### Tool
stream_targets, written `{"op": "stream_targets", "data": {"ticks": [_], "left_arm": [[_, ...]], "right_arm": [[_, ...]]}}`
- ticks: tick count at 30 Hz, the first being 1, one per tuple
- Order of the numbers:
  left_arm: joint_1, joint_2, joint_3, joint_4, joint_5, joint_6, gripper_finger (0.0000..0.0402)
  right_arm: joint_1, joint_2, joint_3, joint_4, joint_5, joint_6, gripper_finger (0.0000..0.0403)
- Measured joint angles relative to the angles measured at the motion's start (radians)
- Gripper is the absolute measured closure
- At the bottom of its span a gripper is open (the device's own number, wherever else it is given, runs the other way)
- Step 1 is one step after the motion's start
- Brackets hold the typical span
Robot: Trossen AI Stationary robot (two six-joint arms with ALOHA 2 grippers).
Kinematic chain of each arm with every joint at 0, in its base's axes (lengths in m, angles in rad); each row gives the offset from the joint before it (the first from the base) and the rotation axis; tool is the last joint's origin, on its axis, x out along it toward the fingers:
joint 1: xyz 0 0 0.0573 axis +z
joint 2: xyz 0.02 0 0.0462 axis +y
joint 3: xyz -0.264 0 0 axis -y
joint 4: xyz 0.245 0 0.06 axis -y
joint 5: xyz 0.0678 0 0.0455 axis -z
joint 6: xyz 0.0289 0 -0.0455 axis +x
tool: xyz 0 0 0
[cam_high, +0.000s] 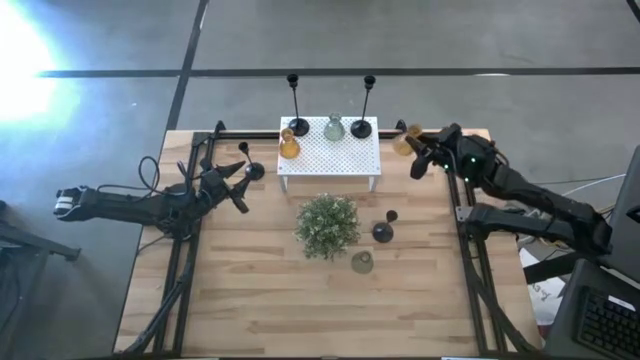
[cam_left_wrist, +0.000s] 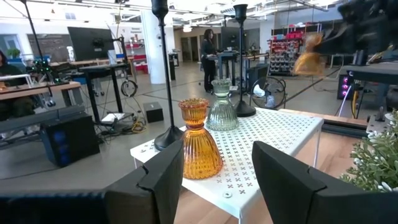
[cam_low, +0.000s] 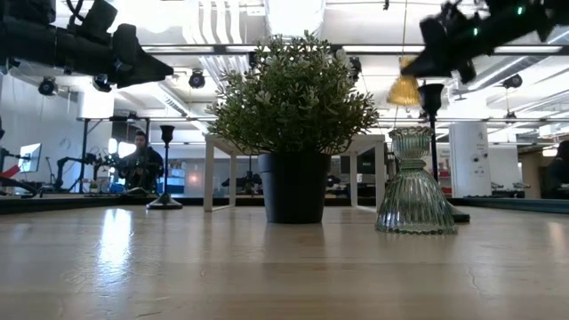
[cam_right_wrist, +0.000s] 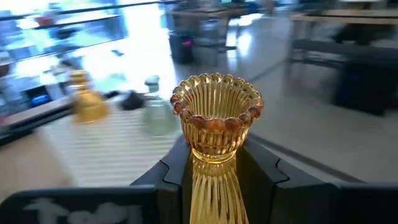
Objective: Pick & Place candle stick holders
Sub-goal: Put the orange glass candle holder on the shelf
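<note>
A: Right wrist view: my right gripper [cam_right_wrist: 214, 177] pinches an amber holder [cam_right_wrist: 216, 121] by its neck; the base is hidden.

B: Where?

A: Raised near the table's [cam_high: 250, 300] far right corner. My left gripper [cam_left_wrist: 217, 177] gapes empty, facing the white stand [cam_left_wrist: 273, 134].

Ribbed amber holder [cam_right_wrist: 214, 134] upright in jaws, 4 holders on stand, apparently 3 [cam_high: 383, 232] on table
</note>
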Motion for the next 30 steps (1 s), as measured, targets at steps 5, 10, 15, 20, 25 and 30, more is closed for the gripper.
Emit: {"op": "stream_targets", "data": {"ticks": [5, 10, 15, 20, 25, 30], "left_arm": [[0.0, 0.0, 0.0, 0.0, 0.0, 0.001, 0.0206], [0.0, 0.0, 0.0, 0.0, 0.0, 0.001, 0.0206], [0.0, 0.0, 0.0, 0.0, 0.0, 0.002, 0.0206], [0.0, 0.0, 0.0, 0.0, 0.0, 0.011, 0.0206], [0.0, 0.0, 0.0, 0.0, 0.0, 0.016, 0.0206], [0.0, 0.0, 0.0, 0.0, 0.0, 0.004, 0.0206]], "right_arm": [[0.047, 0.101, 0.075, -0.039, -0.106, -0.016, 0.0318], [0.06, 0.256, 0.126, -0.027, -0.105, -0.063, 0.0318], [0.059, 0.377, 0.154, 0.08, -0.106, -0.111, 0.0318], [0.058, 0.442, 0.154, 0.145, -0.109, -0.128, 0.0318], [0.041, 0.507, 0.153, 0.168, -0.108, -0.127, 0.0318], [0.011, 0.562, 0.152, 0.244, -0.105, -0.129, 0.0318]]}}
